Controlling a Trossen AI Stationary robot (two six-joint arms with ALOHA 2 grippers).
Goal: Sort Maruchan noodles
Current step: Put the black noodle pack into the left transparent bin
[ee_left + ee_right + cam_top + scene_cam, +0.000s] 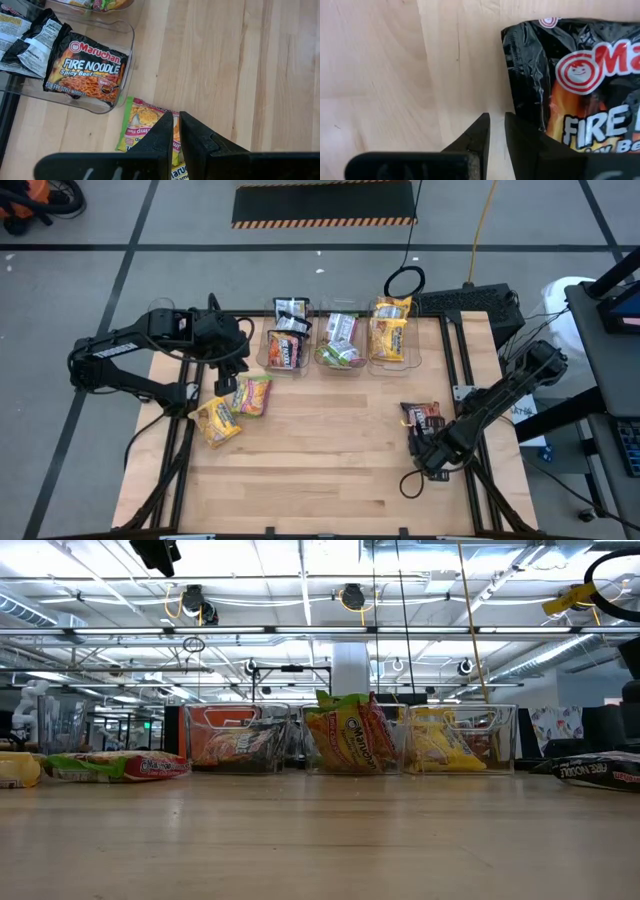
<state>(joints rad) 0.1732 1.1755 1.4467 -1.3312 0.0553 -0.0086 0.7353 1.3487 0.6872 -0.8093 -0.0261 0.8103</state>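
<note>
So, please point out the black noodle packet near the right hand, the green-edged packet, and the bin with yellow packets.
Black noodle packet [580, 95]: right wrist view, on its printed front.
Green-edged packet [142, 125]: left wrist view, on its upper half.
Bin with yellow packets [412, 358]: high view, on its right rim.

Three clear plastic bins [341, 343] in a row along the bench [320, 470] far edge. Black-and-yellow hazard strip [323, 221] on the floor beyond. Yellow cable [481, 225] overhead.

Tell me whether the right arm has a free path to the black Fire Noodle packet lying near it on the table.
Probably yes. The right pincer sits just beside the black packet, its fingers nearly together, with only bare table between them. Nothing lies on the packet. The fingers would need to spread first.
</note>
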